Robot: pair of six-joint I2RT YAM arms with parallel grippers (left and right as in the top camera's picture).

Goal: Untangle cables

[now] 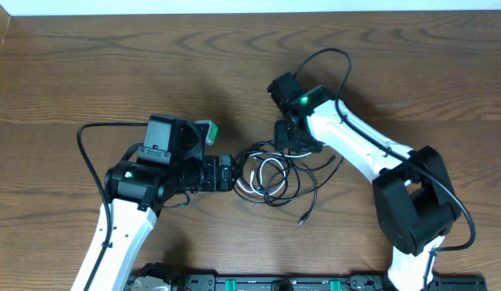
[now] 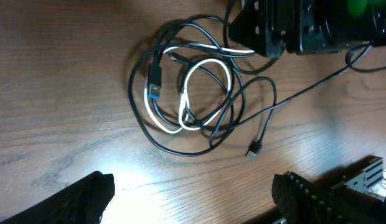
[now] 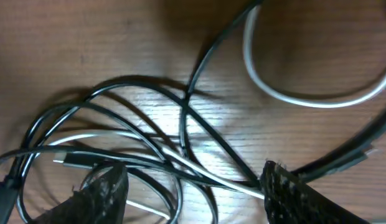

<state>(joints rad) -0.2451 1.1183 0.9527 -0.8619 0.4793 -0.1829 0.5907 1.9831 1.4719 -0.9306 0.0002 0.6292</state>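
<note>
We see the tangle [image 1: 271, 178] of cables lying on the wooden table [image 1: 113, 65], near the middle, between the two arms. It is made of a black cable [image 2: 138, 118] and a white cable [image 3: 305, 102], looped through one another in several overlapping rings. A blue-tipped connector [image 2: 154, 84] sits on the left side of the knot in the left wrist view, and a small dark plug [image 2: 253, 149] trails out on a free black end, clear of the loops.

The left gripper [image 2: 193, 186] has its jaws spread wide. The tangle lies ahead of its fingers [image 2: 87, 199], apart from them, with bare table in between; nothing is held.

The right gripper [image 3: 190, 177] is low over the far edge of the tangle, also with its jaws apart. In its wrist view we see several black strands and a thin white one crossing the gap between the two fingertips [image 3: 292, 193], flat on the wood. The fingers stand to either side of these strands and are not pressed on them.

From overhead, the two grippers face each other across the knot.
</note>
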